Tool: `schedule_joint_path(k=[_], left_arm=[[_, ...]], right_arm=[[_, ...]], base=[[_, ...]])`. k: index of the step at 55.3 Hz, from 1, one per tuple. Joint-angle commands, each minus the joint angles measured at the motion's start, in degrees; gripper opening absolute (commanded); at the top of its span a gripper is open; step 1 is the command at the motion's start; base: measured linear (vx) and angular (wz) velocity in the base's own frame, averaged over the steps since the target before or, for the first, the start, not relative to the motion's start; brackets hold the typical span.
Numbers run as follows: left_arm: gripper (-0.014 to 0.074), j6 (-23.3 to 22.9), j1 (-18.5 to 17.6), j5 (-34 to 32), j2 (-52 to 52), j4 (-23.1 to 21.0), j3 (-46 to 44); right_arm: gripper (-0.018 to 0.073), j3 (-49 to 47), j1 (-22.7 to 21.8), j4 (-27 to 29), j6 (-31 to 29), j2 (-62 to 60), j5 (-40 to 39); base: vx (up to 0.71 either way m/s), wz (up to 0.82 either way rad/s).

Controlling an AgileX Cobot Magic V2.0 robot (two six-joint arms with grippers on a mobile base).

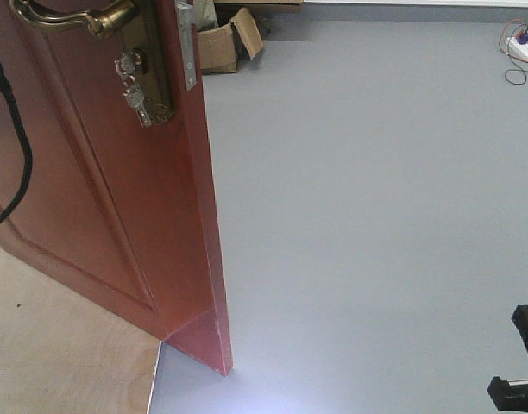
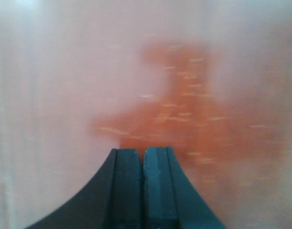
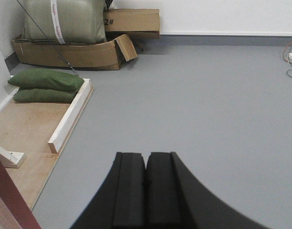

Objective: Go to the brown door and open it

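Left gripper, fingers pressed together and empty, points at the blurred reddish surface of the brown door, very close. Right gripper, likewise closed on nothing, aims over grey floor. Door stands ajar at left, brass handle uppermost.

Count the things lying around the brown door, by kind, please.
Green bags: 3
Cardboard boxes: 2
White beams: 2
Power strips: 1
Total: 8
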Motion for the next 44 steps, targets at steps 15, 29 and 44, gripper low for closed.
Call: schedule_joint_path(k=[15,29,44], left_arm=[[0.0136,0.07,-0.21,-4.3,-1.26,-0.34,-1.78],[0.0136,0.07,-0.21,-4.3,-1.26,-0.34,-1.78],[0.0136,0.07,-0.21,-4.24,-1.26,-0.34,-1.78]], right_arm=[[0.0,0.25,0.13,-0.19,-0.37,-0.32,-4.35],[0.0,0.25,0.13,-0.19,-0.37,-0.32,-4.35],[0.0,0.25,0.13,-0.19,-0.37,-0.32,-4.4]], base=[[0.16,-0.01],[0.19,-0.03],[0.19,-0.02]])
